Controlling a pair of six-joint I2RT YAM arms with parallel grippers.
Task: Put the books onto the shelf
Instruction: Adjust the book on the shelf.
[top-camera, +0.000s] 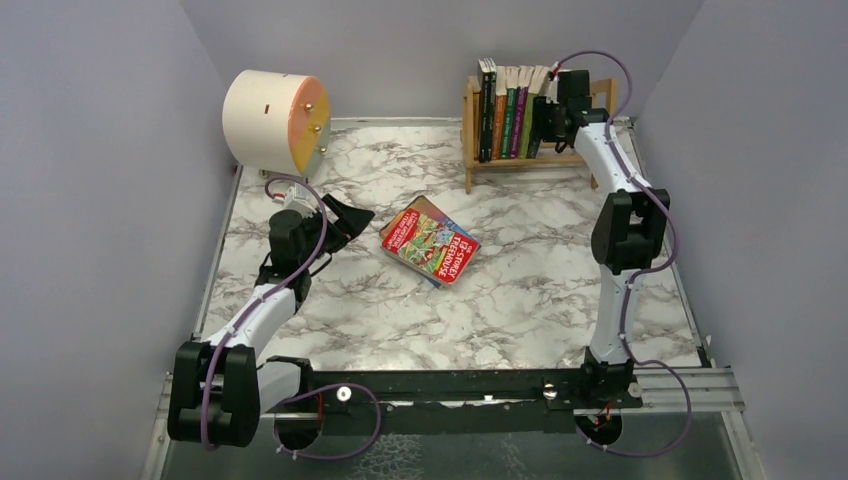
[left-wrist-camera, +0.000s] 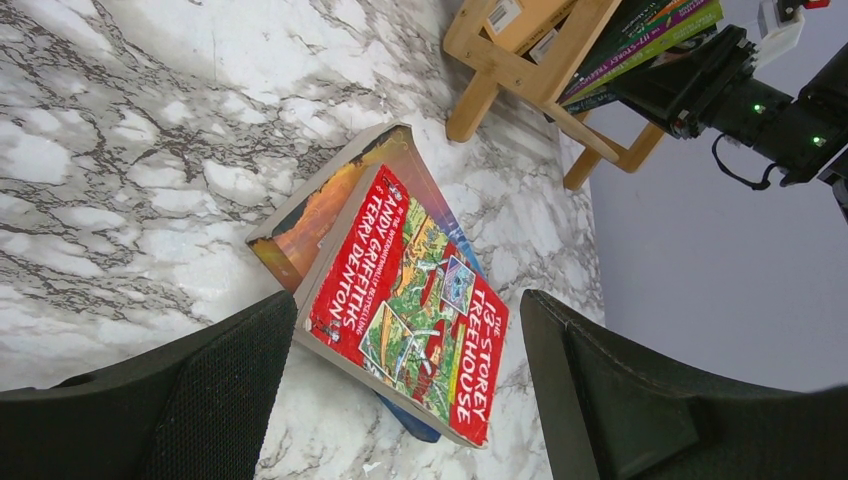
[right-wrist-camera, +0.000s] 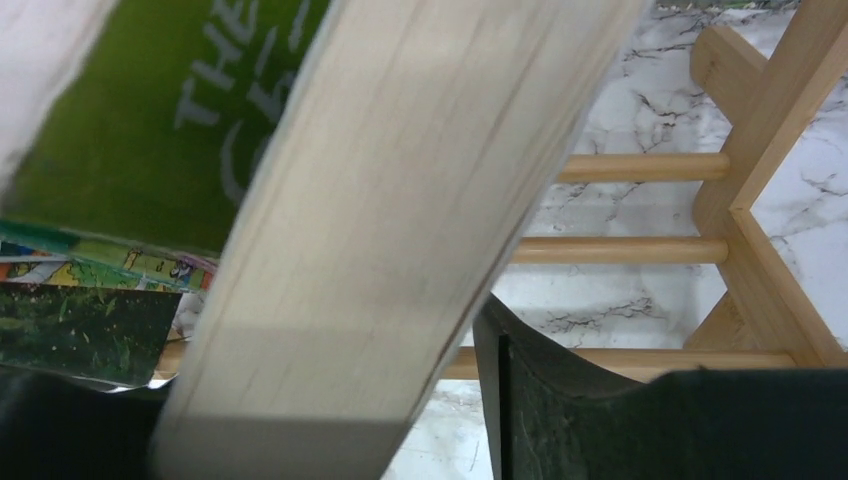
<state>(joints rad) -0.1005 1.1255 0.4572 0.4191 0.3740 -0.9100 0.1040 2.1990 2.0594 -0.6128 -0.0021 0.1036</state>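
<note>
Left gripper (left-wrist-camera: 408, 310) spread, facing stacked paperbacks (top-camera: 430, 240) on desk (top-camera: 520, 290): likely light, bendy, glossy; pinch across spine. Right gripper (top-camera: 545, 122) around a shelved book (right-wrist-camera: 400, 200); grip unclear.

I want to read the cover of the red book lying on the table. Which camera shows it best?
Left wrist view: the red book fills mid-frame, cover lettering legible. The top external view shows it small, flat at mid-table. The right wrist view misses it, showing only the shelf and books there.

eight books (top-camera: 430, 243), one shelf (top-camera: 468, 140)
</note>
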